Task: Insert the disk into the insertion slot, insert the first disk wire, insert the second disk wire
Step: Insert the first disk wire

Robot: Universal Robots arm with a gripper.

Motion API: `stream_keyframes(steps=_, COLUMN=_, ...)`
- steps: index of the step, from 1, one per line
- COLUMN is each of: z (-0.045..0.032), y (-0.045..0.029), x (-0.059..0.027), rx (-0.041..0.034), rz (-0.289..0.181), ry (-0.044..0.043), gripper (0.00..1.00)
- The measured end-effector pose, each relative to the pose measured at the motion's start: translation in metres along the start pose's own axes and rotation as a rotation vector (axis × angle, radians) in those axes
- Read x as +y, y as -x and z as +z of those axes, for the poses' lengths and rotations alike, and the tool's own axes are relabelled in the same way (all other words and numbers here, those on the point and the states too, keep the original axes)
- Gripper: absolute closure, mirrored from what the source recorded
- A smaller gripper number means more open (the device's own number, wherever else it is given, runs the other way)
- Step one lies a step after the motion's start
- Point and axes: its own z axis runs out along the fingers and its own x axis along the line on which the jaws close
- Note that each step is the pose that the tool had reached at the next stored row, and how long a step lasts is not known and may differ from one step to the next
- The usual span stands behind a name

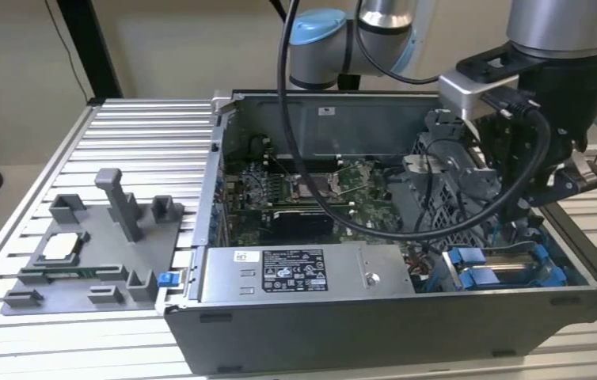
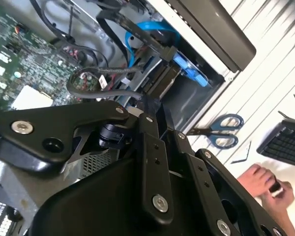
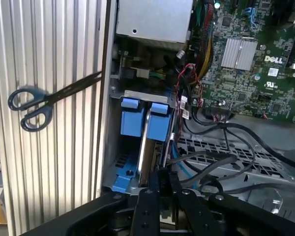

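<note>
In the exterior view my gripper hangs low inside the open computer case, over the insertion slot with its blue rails at the case's front right corner. In the first wrist view the disk shows as a thin silver edge between two blue tabs, sitting in the slot. In both wrist views the gripper is shut on a black wire plug just short of the blue-framed bay. A black cable loops back from the plug. A blue cable lies beyond it.
The grey power-supply box stands next to the slot, and the motherboard lies deeper in the case. Scissors rest on the ribbed table beside the case. A hand and a keyboard are farther off. A grey fixture sits at the exterior view's left.
</note>
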Motion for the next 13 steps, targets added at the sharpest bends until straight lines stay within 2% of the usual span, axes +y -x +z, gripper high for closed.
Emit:
stream_keyframes(steps=1, z=0.0003, y=-0.0003, x=-0.0005, rx=-0.0084, rz=0.002, ry=0.0018, gripper=1.0)
stream_keyframes(steps=3, z=0.0006, y=-0.0009, x=-0.0009, rx=-0.0212, rz=0.003, ry=0.016, gripper=1.0)
stream_keyframes(steps=5, z=0.0006, y=-0.0015, x=-0.0009, rx=-0.0309, rz=0.003, ry=0.0443, gripper=1.0)
stream_keyframes(steps=7, z=0.0007, y=-0.0022, x=-0.0009, rx=-0.0402, rz=0.002, ry=0.0761, gripper=1.0)
stream_keyframes(steps=8, z=0.0008, y=-0.0026, x=-0.0012, rx=-0.0459, rz=0.002, ry=0.0881, gripper=1.0)
stream_keyframes(steps=10, z=0.0014, y=-0.0035, x=-0.0025, rx=-0.059, rz=0.003, ry=0.104, gripper=1.0)
stream_keyframes(steps=11, z=0.0019, y=-0.0042, x=-0.0042, rx=-0.0661, rz=0.004, ry=0.1074, gripper=1.0)
stream_keyframes(steps=13, z=0.0034, y=-0.0058, x=-0.0085, rx=-0.0756, rz=0.005, ry=0.1091, gripper=1.0)
